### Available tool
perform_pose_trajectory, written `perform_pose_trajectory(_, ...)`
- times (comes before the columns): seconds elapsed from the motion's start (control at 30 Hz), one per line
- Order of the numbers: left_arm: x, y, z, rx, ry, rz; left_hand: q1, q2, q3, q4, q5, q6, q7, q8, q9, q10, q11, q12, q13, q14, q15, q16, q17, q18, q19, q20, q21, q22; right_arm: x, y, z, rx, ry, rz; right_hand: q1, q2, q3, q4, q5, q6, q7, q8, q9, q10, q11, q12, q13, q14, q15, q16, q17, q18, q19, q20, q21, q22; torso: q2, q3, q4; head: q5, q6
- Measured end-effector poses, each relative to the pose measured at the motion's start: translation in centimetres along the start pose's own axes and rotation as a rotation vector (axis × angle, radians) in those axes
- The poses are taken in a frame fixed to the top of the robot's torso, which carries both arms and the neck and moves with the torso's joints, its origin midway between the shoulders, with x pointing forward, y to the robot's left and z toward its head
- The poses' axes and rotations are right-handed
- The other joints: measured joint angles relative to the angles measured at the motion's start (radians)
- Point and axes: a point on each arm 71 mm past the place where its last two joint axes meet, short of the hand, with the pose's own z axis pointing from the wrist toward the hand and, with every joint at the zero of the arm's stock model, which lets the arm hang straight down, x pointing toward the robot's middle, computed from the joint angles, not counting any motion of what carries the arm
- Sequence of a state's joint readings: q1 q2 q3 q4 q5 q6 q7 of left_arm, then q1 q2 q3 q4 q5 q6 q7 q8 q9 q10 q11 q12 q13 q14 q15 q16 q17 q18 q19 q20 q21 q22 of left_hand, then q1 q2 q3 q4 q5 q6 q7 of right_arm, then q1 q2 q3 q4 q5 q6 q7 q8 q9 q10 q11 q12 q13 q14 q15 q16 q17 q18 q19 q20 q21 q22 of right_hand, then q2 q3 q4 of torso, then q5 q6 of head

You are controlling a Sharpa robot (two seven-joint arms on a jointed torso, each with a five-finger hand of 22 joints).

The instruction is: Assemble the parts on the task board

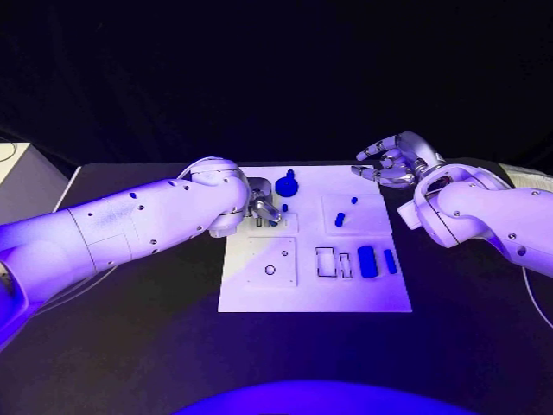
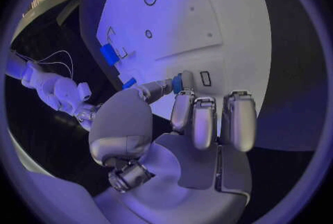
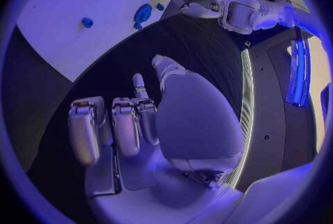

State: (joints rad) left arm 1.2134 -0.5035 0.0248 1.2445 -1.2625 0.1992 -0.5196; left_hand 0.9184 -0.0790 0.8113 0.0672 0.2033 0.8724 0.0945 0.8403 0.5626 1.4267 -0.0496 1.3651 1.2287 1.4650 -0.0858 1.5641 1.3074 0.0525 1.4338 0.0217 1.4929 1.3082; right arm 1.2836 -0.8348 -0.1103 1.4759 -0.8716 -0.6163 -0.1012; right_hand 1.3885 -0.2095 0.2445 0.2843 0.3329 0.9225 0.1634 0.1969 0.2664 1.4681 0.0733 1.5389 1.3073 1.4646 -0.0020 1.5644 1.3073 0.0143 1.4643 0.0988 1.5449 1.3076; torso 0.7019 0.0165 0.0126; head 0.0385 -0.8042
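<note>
Your left hand (image 1: 262,204) sits over the far left part of the flat white rectangular task board (image 1: 314,298), pinching a small blue peg (image 2: 177,83) at its fingertips, long axis pointing down at the board. The round blue knob part (image 1: 287,183) stands just beyond it. Your right hand (image 1: 395,161) hovers off the board's far right corner, fingers loosely curled, holding nothing, so the left is nearer.

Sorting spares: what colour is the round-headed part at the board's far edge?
Blue; the round-headed part shows best in the head view.
</note>
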Motion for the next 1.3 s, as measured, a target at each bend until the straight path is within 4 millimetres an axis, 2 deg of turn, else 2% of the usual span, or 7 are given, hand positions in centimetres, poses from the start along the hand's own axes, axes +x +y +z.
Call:
perform_pose_trajectory(0.43, 0.05, -0.04, 0.0, -0.003, -0.009, 0.025, 0.0, 0.0, 0.0, 0.0, 0.001, 0.005, 0.002, 0.0, -0.007, 0.007, 0.0, 0.005, 0.011, 0.004, -0.004, 0.003, 0.0, 0.0, 0.015, -0.002, 0.007, 0.0, -0.05, -0.05, -0.03, 0.001, 0.0, 0.0, 0.0, 0.0, 0.0, 0.0, 0.0, 0.0, 0.0, 0.0, 0.0, 0.0, 0.0, 0.0, 0.0, 0.0, 0.0, 0.0, 0.001, 0.0, 0.0, 0.0, 0.0, 0.0, 0.0, 0.0, 0.0005, -0.001, 0.001)
perform_pose_trajectory(1.0, 0.02, -0.15, -0.08, -0.001, -0.01, 0.038, 0.0, 0.0, 0.0, 0.0, -0.002, 0.02, -0.002, -0.001, -0.02, 0.02, -0.002, 0.012, 0.027, 0.0, -0.007, 0.003, 0.0, 0.0, 0.025, -0.004, 0.014, 0.0, -0.08, -0.09, -0.04, 0.001, 0.0, -0.001, -0.002, -0.002, 0.0, 0.0, 0.0, 0.0, 0.0, 0.0, 0.0, 0.0, 0.0, 0.0, 0.001, 0.0, 0.0, 0.0, 0.001, 0.0, 0.0, 0.0, 0.0, 0.0, 0.001, -0.0007, 0.0007, -0.002, -0.004)
perform_pose_trajectory(1.2, 0.01, -0.23, -0.08, -0.001, -0.003, 0.041, -0.009, 0.009, -0.008, -0.007, -0.026, 0.025, 0.0, -0.002, -0.037, 0.021, -0.004, 0.012, 0.032, 0.0, -0.007, 0.003, 0.0, 0.0, 0.026, -0.005, 0.015, 0.0, -0.07, -0.09, -0.05, 0.001, 0.0, -0.001, -0.005, -0.005, 0.0, 0.0, 0.0, 0.0, 0.0, 0.0, 0.0, 0.0, 0.0, 0.0, 0.001, 0.0, 0.0, 0.0, 0.001, 0.0, 0.0, 0.0, 0.0, 0.0, 0.001, -0.0001, 0.0013, -0.002, -0.005)
perform_pose_trajectory(1.3, -0.01, -0.21, -0.04, -0.002, 0.001, 0.042, -0.003, 0.019, -0.048, 0.015, -0.044, 0.036, -0.011, -0.002, -0.048, 0.021, -0.004, 0.012, 0.032, 0.0, -0.007, 0.003, 0.0, 0.0, 0.026, -0.005, 0.015, 0.0, -0.07, -0.09, -0.04, 0.001, 0.0, -0.001, -0.005, -0.005, 0.0, 0.0, 0.0, 0.0, 0.0, 0.0, 0.0, 0.0, 0.0, 0.0, 0.001, 0.0, 0.0, 0.0, 0.001, 0.0, 0.0, 0.0, 0.0, 0.0, 0.0, 0.0, 0.0013, -0.001, -0.006)
